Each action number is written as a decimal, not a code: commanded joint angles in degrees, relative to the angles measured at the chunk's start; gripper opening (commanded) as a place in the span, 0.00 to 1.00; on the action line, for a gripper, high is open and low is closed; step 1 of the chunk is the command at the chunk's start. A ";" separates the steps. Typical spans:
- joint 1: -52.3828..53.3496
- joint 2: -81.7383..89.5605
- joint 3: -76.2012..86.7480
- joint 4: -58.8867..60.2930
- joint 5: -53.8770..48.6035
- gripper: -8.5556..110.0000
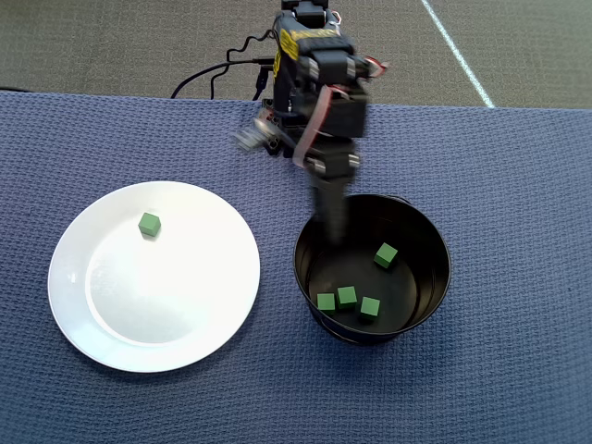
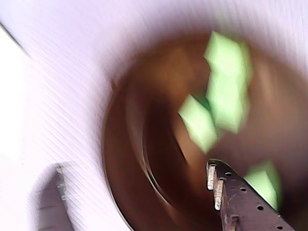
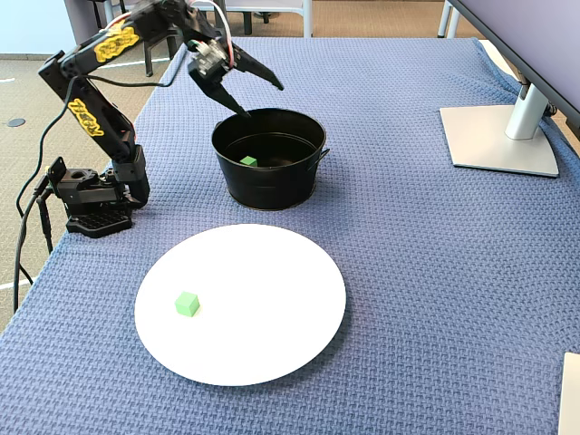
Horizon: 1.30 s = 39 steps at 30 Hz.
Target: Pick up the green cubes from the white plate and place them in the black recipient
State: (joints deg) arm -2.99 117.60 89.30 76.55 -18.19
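One hand (image 3: 263, 101), fingers spread wide and holding nothing, hangs over the near-arm rim of the black recipient (image 3: 268, 186) in the fixed view; one finger points down toward the rim, the other juts out over the opening. In the overhead view the hand (image 1: 333, 227) is motion-blurred and dips just inside the upper-left edge of the black recipient (image 1: 435, 277). The wrist view is heavily smeared: one dark perforated finger (image 2: 240, 197) at lower right, a second finger (image 2: 50, 202) at lower left, well apart, with the pot interior between them.

Four green cubes lie on the pot floor in the overhead view: three in a loose row toward the lower edge (image 1: 326, 302), (image 1: 347, 296), (image 1: 370, 308), the first two almost touching, and one apart toward the upper right (image 1: 386, 255). In the fixed view only one of these shows over the wall (image 3: 247, 161). The wrist view shows pale green blurs (image 2: 226, 91); count not readable there.

Fifth green cube (image 1: 150, 224) sits alone on the white plate (image 1: 102, 333), upper-left part in the overhead view; same cube (image 3: 187, 304) at left of the white plate (image 3: 272, 335) in the fixed view.

Plate and pot stand side by side, near but not touching, on a blue woven cloth (image 1: 518, 185) covering the bench. Arm base (image 3: 91, 204) sits at the cloth's edge. A monitor stand (image 3: 503, 136) is at far right in the fixed view.
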 commanded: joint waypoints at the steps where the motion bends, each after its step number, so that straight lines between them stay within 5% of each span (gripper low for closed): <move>1: 19.25 3.34 -0.88 -5.71 -16.08 0.07; 4: 30.67 2.29 8.70 -18.37 -28.04 0.07; 8: 41.92 -2.29 15.73 -31.46 -27.16 0.07; 14: 47.11 -14.50 7.73 -23.38 -9.14 0.07; 21: 48.69 -17.84 11.51 -24.52 -8.44 0.07; 30: 53.35 -21.71 12.57 -25.14 10.28 0.07; 39: 52.38 -25.84 15.12 -26.37 5.71 0.07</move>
State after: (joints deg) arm 49.22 92.81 104.68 51.68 -9.49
